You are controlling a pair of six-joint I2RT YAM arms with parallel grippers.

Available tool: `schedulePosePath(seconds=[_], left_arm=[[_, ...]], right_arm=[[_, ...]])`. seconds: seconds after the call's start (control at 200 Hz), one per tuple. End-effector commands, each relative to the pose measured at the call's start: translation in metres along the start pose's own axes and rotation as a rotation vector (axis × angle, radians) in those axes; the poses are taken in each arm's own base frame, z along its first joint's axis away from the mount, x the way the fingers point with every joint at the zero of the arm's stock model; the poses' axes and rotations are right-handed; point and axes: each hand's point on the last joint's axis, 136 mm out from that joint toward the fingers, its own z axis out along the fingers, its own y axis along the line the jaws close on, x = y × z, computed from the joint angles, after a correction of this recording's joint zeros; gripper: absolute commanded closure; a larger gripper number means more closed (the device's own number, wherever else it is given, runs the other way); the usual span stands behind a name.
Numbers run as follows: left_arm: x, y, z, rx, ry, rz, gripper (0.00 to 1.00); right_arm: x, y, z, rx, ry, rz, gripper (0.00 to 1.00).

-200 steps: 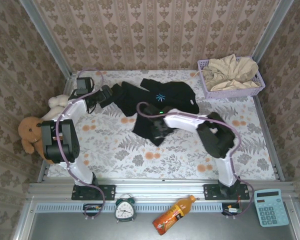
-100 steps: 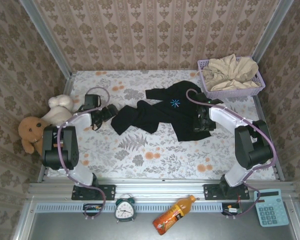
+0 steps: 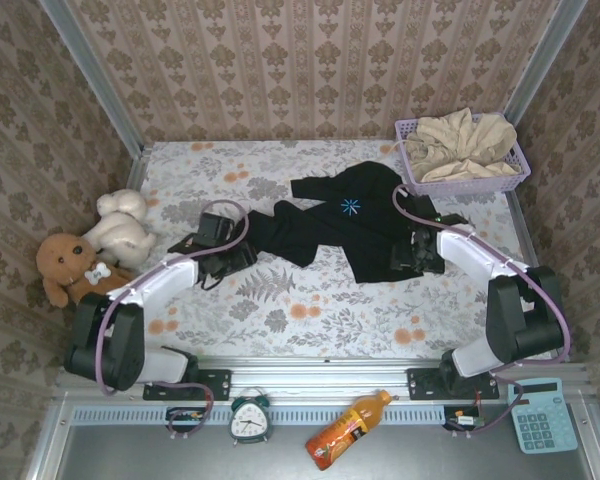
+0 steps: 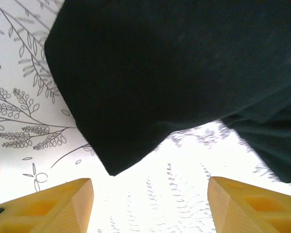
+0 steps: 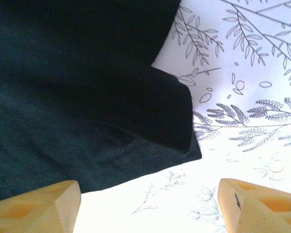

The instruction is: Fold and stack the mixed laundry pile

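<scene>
Sprawling rumpled, black T-shirt (image 3: 325, 232) lies between wide-spread left claw (image 4: 148, 194) and right claw (image 5: 148, 199).

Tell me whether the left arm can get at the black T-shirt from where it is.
Probably yes: the left gripper is open just short of the black T-shirt, its hem facing the fingers, with bare tablecloth between.

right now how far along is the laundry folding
Done: nothing yet; no garment is folded or stacked. In hand: the black T-shirt lies rumpled on the table, with the left tool and right tool open at its two ends, gripping nothing. Left: folding the shirt, then taking the beige garment out of the lavender basket, folding it and stacking both.
</scene>
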Motion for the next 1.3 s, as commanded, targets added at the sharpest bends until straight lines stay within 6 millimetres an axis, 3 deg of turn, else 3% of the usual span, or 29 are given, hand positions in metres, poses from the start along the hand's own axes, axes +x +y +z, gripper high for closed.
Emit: schedulePosePath(seconds=[0.0, 0.115, 0.15, 0.235, 0.28, 0.35, 0.465, 0.5, 0.58, 0.67, 0.74, 0.815, 0.89, 0.98, 1.13, 1.175, 1.235, 1.27, 1.295], left_arm=[[0.000, 0.011, 0.011, -0.114, -0.007, 0.088, 0.36], [-0.007, 0.002, 0.025, -0.108, -0.015, 0.121, 0.46], [-0.008, 0.001, 0.028, -0.111, -0.010, 0.126, 0.56], [-0.012, -0.002, 0.028, -0.115, -0.012, 0.134, 0.89], [-0.017, -0.006, 0.022, -0.103, -0.028, 0.137, 1.00], [-0.028, -0.013, 0.005, -0.086, -0.059, 0.141, 1.00], [-0.060, -0.018, -0.038, -0.061, -0.163, 0.137, 1.00], [-0.072, -0.016, -0.052, -0.047, -0.200, 0.122, 1.00], [-0.099, -0.009, -0.085, 0.005, -0.278, 0.046, 1.00], [-0.121, -0.003, -0.115, 0.069, -0.367, -0.026, 1.00], [-0.127, 0.001, -0.125, 0.063, -0.409, -0.029, 1.00], [-0.123, 0.007, -0.123, 0.041, -0.388, -0.034, 1.00], [-0.116, 0.026, -0.112, -0.007, -0.375, -0.062, 1.00], [-0.116, 0.052, -0.085, -0.022, -0.356, -0.124, 1.00], [-0.141, 0.078, -0.033, -0.048, -0.283, -0.208, 1.00], [-0.148, 0.087, -0.021, -0.083, -0.255, -0.234, 0.67], [-0.153, 0.088, -0.012, -0.078, -0.223, -0.254, 0.31], [-0.155, 0.085, -0.011, -0.078, -0.224, -0.251, 0.15], [-0.155, 0.084, -0.012, -0.078, -0.232, -0.245, 0.09]], right_arm=[[0.005, 0.003, 0.005, -0.039, 0.014, 0.042, 0.24], [0.009, 0.003, 0.012, -0.047, 0.046, 0.059, 0.24], [0.010, 0.006, 0.014, -0.060, 0.053, 0.064, 0.24], [0.014, 0.014, 0.020, -0.108, 0.070, 0.089, 0.25], [0.016, 0.019, 0.025, -0.132, 0.080, 0.104, 0.27], [0.020, 0.020, 0.032, -0.135, 0.101, 0.119, 0.38], [0.016, 0.013, 0.037, -0.082, 0.095, 0.123, 0.81], [0.013, 0.010, 0.036, -0.066, 0.083, 0.123, 0.90], [0.003, 0.007, 0.033, -0.055, 0.055, 0.126, 0.97], [-0.003, 0.005, 0.032, -0.053, 0.043, 0.126, 0.97], [-0.005, 0.006, 0.034, -0.053, 0.045, 0.125, 0.97], [-0.005, 0.005, 0.035, -0.046, 0.050, 0.122, 0.97], [-0.005, 0.004, 0.037, -0.042, 0.051, 0.120, 0.96], [-0.006, 0.006, 0.039, -0.050, 0.047, 0.118, 0.96], [-0.012, 0.010, 0.041, -0.056, 0.052, 0.115, 0.96], [-0.015, 0.012, 0.040, -0.067, 0.049, 0.117, 0.96], [-0.015, 0.013, 0.040, -0.072, 0.046, 0.121, 0.95], [-0.015, 0.013, 0.038, -0.075, 0.042, 0.123, 0.94], [-0.015, 0.014, 0.038, -0.077, 0.040, 0.122, 0.94]])
